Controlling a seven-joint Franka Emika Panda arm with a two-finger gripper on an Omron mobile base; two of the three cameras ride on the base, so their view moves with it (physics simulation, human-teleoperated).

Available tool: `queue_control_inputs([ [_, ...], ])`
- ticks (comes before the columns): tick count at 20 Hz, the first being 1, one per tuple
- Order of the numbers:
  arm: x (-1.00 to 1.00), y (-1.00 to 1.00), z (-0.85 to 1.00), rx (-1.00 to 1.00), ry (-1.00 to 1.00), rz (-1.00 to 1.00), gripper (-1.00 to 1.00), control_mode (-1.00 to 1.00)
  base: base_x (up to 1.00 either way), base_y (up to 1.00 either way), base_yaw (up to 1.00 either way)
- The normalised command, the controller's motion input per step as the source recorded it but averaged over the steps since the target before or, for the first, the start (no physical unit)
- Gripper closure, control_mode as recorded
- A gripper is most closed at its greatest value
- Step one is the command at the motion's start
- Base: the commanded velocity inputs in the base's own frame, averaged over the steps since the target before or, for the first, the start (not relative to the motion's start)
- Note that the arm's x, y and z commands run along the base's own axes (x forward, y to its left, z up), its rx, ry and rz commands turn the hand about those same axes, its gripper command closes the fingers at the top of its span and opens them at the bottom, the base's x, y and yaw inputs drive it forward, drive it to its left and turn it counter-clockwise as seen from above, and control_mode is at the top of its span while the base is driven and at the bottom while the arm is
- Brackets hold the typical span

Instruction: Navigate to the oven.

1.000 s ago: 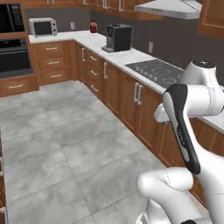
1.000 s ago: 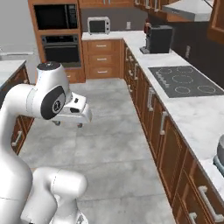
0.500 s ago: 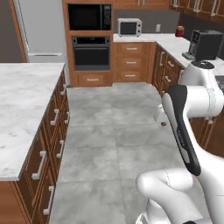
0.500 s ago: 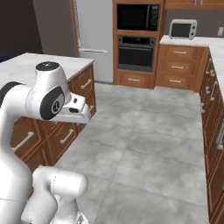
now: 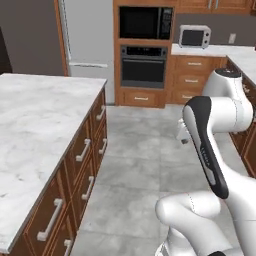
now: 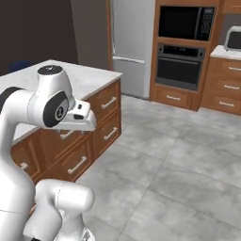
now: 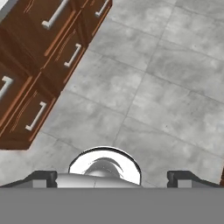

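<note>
We see the built-in wall oven (image 5: 143, 70) straight ahead across the grey tiled floor (image 5: 150, 165), set in a tall wood-framed column at the far wall. Its black glass door carries a grey bar handle near the top, and above that runs a dark control strip; the knobs and display are too small for us to make out. In the right base view the oven (image 6: 179, 68) stands at upper right, well apart from the arm.

Directly above the oven sits a black built-in microwave (image 5: 145, 22). Below it is a wooden drawer (image 5: 141, 98). To the oven's left stands a tall pale grey refrigerator (image 5: 86, 45); to its right, a small silver-white box microwave (image 5: 195, 36) rests on a white marble surface (image 5: 210, 50).

A marble-topped wooden island (image 5: 35, 130) with drawers lies at our left.

In the hand view the gripper (image 7: 112, 177) points down at the floor, its two dark tips (image 7: 41, 177) spread wide and holding nothing.
</note>
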Motion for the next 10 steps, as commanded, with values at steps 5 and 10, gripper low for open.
queue_control_inputs([
  [5, 0.0, 0.0, 0.0, 0.0, 0.0, 0.0, -1.0, 1.0, 0.96, -0.2, 0.03],
  [10, 0.0, 0.0, 0.0, 0.0, 0.0, 0.0, -1.0, 1.0, 0.82, -0.22, -0.01],
])
